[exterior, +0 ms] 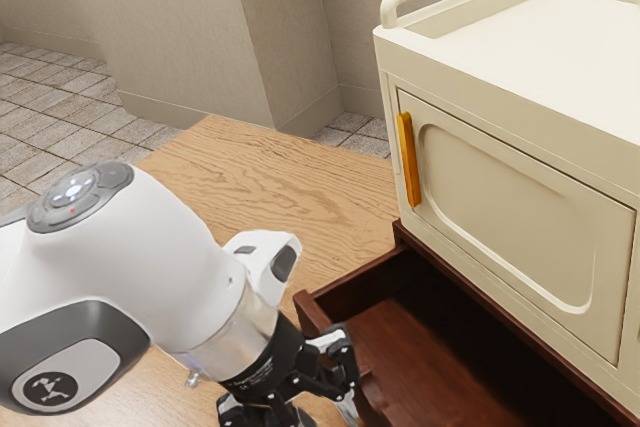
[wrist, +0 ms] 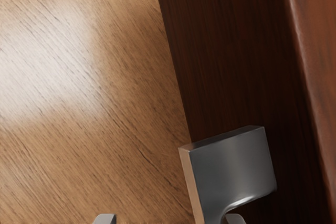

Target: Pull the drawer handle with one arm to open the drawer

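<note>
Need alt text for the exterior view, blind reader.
Dark wooden drawer open beneath a cream cabinet whose door is shut, with a white arm in from the view's left and its black gripper low at the drawer's front. Orange handle on the cabinet door; pale wood table behind the arm.

Beige walls (exterior: pixel 170 37) — a tiled floor (exterior: pixel 50 97) at their foot — stand beyond a wooden table (exterior: pixel 260 172) with a soft sheen.

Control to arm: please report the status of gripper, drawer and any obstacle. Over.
Gripper open at metal drawer handle, not clamped. Dark wooden drawer standing open. Cream cabinet door above it shut, not in the way.
</note>
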Tool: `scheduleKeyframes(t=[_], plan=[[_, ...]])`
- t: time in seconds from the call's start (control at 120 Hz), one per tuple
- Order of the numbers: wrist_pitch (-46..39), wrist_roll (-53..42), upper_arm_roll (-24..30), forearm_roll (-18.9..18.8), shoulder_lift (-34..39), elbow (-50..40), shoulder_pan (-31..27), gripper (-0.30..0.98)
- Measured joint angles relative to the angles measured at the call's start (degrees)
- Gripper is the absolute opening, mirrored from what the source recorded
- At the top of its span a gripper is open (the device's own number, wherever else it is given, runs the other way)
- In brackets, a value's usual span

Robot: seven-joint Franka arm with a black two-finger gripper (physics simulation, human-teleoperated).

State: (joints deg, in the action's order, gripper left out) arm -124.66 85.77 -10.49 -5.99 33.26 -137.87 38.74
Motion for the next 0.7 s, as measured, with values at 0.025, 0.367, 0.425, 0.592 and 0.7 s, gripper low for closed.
scheduleKeyframes(t=[0.025,0.367,0.425,0.592,0.7], plan=[[0.00,0.01,-0.02,-0.07,0.40,-0.34,0.01,0.20],[-0.34,0.06,-0.06,-0.94,3.35,-2.78,0.46,0.20],[-0.46,0.06,-0.06,-1.16,3.87,-3.21,0.47,0.20],[-0.89,0.08,-0.06,-1.46,5.17,-4.33,0.61,0.20],[-1.06,0.09,-0.06,-1.53,6.24,-5.39,0.62,0.20]])
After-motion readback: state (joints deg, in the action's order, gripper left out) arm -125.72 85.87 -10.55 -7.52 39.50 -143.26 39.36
